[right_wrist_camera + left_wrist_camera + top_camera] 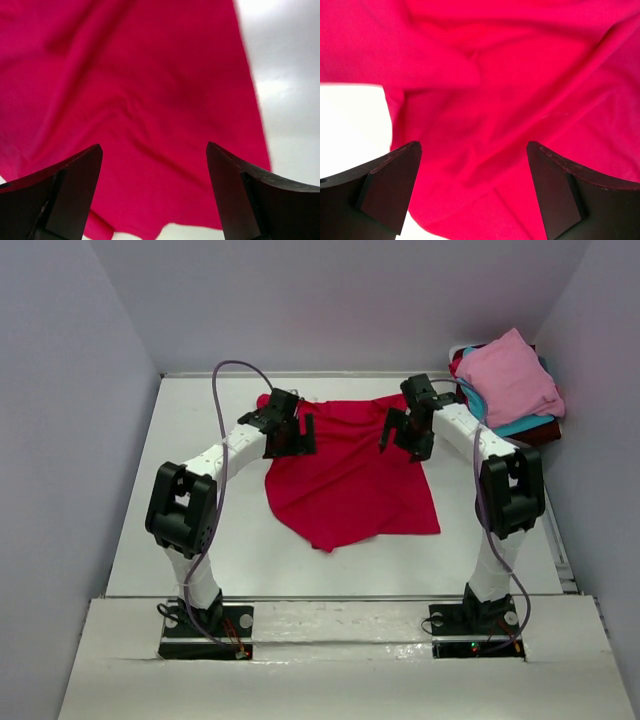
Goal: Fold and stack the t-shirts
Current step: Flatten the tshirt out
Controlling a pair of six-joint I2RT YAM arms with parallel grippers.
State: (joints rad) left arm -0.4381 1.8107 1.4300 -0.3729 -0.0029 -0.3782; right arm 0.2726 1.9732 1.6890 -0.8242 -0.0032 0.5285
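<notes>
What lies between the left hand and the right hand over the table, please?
Only the crimson t-shirt: its wrinkled cloth spans the stretch from the left hand to the right hand, as the top view shows.

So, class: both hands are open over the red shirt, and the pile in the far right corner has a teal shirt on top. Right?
One point is wrong: the pink shirt tops the pile, with the teal shirt under it, as the top view shows. The left hand and right hand are indeed open over the red shirt.
</notes>
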